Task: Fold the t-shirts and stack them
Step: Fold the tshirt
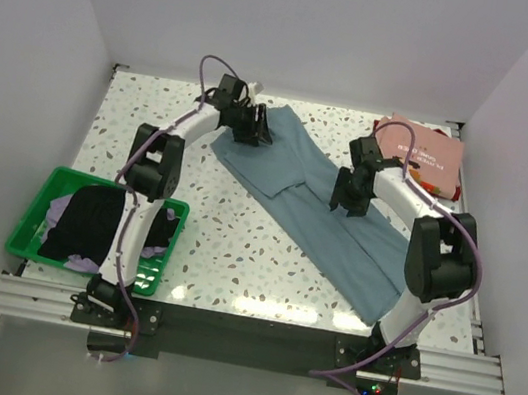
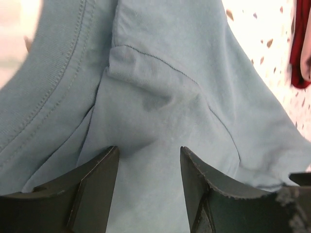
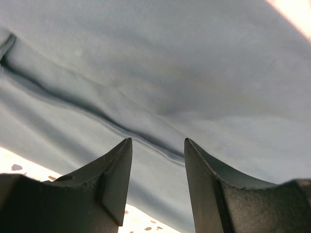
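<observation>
Overhead, both arms reach forward, wrists bent down onto the grey-blue shirt [image 1: 356, 254]. The left gripper [image 1: 252, 130] sits at its far end by the collar and the right gripper [image 1: 351, 194] at mid-body. Both sets of jaws stand apart, straddling cloth and clamping nothing. The right arm hides the shirt's near corner. The shirt lies diagonally across the table [image 1: 226, 242], puckered at a sleeve seam.

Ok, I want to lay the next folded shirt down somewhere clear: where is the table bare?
Bare table lies between the green basket and the grey-blue shirt, and in the far left corner beyond the basket. The right side is crowded: the shirt, the right arm and the pink shirt.
</observation>
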Robot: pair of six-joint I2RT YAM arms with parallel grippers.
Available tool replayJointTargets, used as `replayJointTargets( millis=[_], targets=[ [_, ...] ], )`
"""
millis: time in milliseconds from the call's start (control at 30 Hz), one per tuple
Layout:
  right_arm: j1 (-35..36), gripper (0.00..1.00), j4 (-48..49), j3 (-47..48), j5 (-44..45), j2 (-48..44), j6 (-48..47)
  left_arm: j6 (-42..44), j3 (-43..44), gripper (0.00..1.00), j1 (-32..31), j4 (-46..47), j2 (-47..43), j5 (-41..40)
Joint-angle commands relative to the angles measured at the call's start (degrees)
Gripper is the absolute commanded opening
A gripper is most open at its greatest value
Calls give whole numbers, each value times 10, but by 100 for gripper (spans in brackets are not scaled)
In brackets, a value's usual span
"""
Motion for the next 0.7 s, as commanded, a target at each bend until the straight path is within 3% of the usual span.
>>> replayJointTargets(
  millis=[0, 200, 467, 667],
  targets=[
    [-7, 50, -23, 39, -8, -3, -18, 39, 69, 60, 16, -53, 89, -108],
    [-19, 50, -34, 4, -1, -21, -25, 35, 96, 61, 19, -10, 104, -113],
    [-27, 50, -7, -83, 9, -54, -11, 25, 61, 63, 14, 23, 3, -99],
    [-34, 50, 11, -111, 12, -67, -5, 28, -26, 63, -9, 38, -93, -87]
  ],
)
